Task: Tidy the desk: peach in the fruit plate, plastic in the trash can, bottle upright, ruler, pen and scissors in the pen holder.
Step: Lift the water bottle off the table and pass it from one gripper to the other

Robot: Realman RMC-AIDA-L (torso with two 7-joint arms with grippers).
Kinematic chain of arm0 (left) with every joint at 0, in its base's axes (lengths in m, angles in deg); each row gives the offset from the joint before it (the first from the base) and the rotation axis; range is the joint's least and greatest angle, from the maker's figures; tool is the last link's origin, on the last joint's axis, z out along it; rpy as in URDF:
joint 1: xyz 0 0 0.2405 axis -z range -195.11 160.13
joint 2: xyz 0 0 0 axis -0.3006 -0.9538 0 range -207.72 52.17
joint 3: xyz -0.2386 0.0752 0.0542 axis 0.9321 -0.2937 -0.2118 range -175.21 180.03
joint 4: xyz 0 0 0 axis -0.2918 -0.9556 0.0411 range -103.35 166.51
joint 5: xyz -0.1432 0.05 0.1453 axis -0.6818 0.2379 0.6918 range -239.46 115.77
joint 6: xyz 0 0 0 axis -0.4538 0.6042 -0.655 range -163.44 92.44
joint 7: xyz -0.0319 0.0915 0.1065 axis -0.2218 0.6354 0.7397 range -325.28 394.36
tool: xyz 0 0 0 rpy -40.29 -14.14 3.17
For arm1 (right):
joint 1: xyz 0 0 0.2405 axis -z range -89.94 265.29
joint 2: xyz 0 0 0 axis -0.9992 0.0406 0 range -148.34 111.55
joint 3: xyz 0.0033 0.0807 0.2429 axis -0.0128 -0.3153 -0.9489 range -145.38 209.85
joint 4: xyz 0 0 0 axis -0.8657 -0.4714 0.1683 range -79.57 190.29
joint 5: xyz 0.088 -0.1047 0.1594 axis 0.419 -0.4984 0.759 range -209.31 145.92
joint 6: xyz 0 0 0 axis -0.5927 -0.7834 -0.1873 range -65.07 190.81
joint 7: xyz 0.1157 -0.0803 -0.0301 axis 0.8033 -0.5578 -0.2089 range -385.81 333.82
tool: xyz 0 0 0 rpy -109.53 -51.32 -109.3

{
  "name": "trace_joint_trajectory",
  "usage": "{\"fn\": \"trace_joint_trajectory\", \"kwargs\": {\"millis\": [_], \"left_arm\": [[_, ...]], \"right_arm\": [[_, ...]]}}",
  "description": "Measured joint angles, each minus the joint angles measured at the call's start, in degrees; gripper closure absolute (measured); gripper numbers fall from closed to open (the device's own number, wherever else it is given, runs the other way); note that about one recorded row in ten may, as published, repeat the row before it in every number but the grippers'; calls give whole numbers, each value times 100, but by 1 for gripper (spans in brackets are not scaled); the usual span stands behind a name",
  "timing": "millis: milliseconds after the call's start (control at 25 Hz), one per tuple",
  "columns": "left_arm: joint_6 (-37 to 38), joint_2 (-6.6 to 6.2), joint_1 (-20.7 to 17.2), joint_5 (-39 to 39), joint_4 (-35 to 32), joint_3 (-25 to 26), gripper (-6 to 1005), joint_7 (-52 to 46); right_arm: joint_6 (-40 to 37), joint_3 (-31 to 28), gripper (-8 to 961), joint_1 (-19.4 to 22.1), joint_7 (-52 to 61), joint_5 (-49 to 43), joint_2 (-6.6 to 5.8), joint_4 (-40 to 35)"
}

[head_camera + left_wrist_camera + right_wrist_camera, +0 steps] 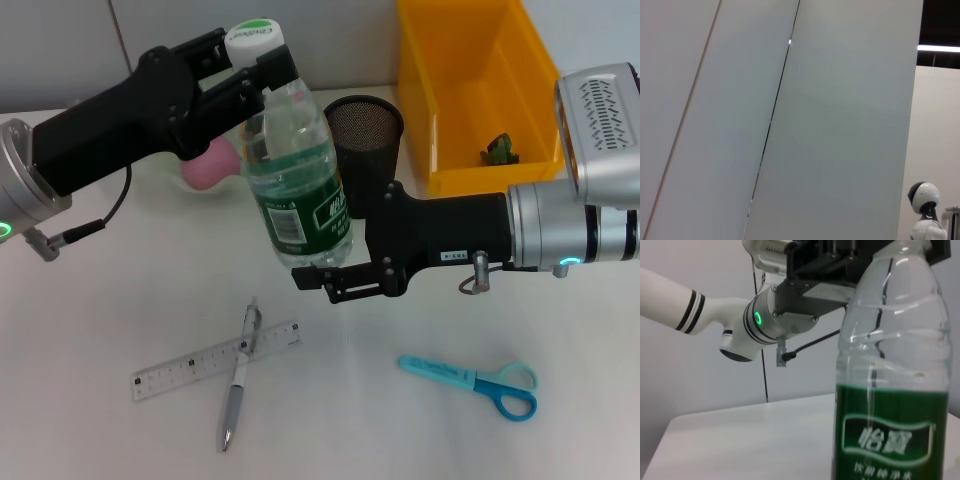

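Observation:
A clear bottle (295, 180) with a green label and white cap hangs nearly upright above the desk, and it fills the right wrist view as bottle (890, 390). My left gripper (245, 62) is shut on its neck just under the cap. My right gripper (330, 280) is open by its base. The pink peach (210, 165) lies behind the left arm. A black mesh pen holder (368, 125) stands just behind the bottle. On the near desk, the pen (238, 375) lies across the clear ruler (215, 360), and the blue scissors (475, 380) lie to the right.
A yellow bin (470, 90) stands at the back right with a small green crumpled piece (498, 150) inside. The left wrist view shows wall panels (790, 125) and a white robot. The left arm's wrist (760, 320) shows beyond the bottle in the right wrist view.

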Motion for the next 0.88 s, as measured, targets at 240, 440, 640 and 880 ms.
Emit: {"fn": "trace_joint_trajectory", "kwargs": {"millis": [240, 440, 640, 880], "left_arm": [[3, -1, -20, -61, -75, 9, 556, -22], [3, 0, -32, -58, -75, 9, 556, -24], [3, 0, -35, -57, -76, 10, 555, -25], [5, -4, -46, -27, -78, 50, 555, -25]], "right_arm": [[132, 4, 190, 31, 1, -18, -1, 4], [147, -3, 187, 31, 1, -18, 0, 4], [156, -49, 185, 31, -10, -15, 0, 4], [161, -60, 184, 81, 13, -11, -9, -13]]}}
